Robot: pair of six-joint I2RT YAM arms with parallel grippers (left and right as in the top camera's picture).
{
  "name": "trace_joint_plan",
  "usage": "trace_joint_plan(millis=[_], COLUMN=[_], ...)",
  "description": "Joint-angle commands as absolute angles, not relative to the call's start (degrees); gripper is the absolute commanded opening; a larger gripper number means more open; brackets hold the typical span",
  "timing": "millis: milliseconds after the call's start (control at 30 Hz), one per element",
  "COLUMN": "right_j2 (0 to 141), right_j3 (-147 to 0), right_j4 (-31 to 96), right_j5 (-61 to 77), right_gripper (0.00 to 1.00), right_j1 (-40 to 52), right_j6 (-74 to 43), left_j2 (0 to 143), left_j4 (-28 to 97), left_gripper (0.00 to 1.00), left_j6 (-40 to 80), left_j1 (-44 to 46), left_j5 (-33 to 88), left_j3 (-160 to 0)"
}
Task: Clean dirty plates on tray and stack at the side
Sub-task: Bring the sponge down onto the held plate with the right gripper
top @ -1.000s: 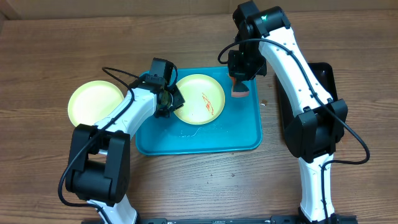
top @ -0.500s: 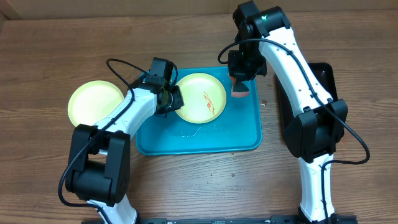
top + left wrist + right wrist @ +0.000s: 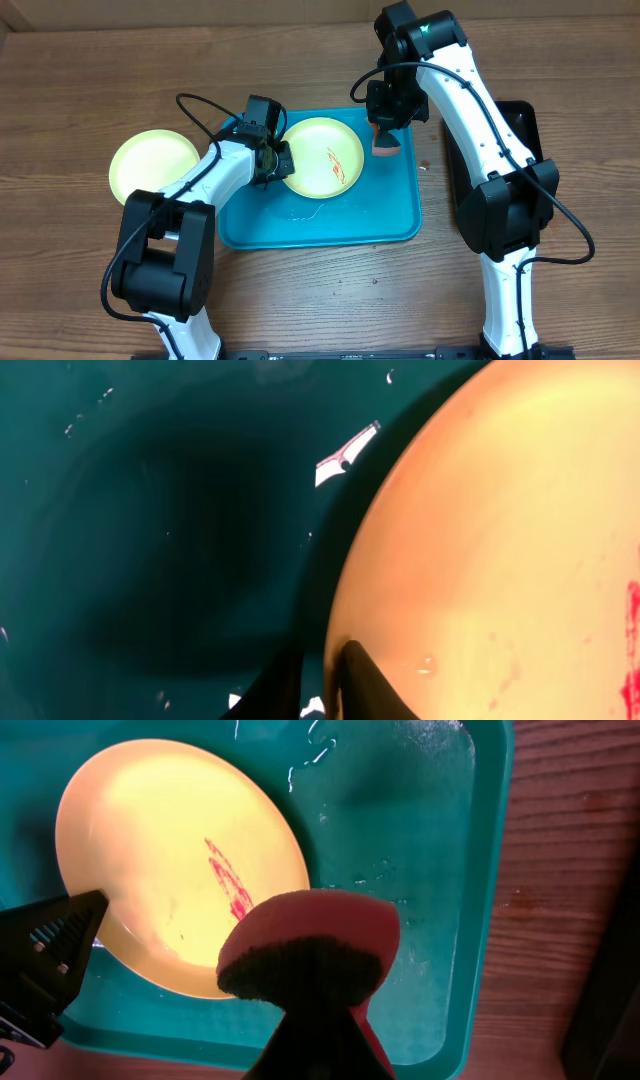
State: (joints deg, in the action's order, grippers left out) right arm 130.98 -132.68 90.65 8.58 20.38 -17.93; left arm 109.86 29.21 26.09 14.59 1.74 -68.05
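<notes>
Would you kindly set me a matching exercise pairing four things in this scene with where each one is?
1 smeared plate
2 clean plate
3 sponge
4 black tray

A on the table, left of the turquoise tray
B in the right hand
C on the turquoise tray
D right of the turquoise tray

Pairs: 1-C, 2-A, 3-B, 4-D

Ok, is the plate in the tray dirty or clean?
Dirty. The plate in the tray carries a red smear across its middle, clear in the right wrist view.
</notes>
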Motion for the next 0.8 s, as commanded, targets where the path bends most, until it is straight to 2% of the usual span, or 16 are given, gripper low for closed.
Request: trace_joint_plan(millis=[0,433,767], right_j2=[127.79,128.07,128.07], right_j3=[-132.68,-131.37,-118.56], right_j4=[89.84,84.23,73.93], right_j5=[8.62,9.26,9.28], right_gripper=[0.05,0.05,0.05], right_j1=[20.21,24.56,28.53], right_j6=[-17.54,-17.54,-17.54], left_j2=[110.26,110.26,110.26], left_j4=[29.1,35.0,38.17], left_gripper=[0.04,0.04,0.04], left_j6=[23.73,25.32,25.3], left_j1=[14.15,9.21,8.6], left_j5=[0.64,4.99,9.98], left_j3=[-68.27,-68.27,-68.27])
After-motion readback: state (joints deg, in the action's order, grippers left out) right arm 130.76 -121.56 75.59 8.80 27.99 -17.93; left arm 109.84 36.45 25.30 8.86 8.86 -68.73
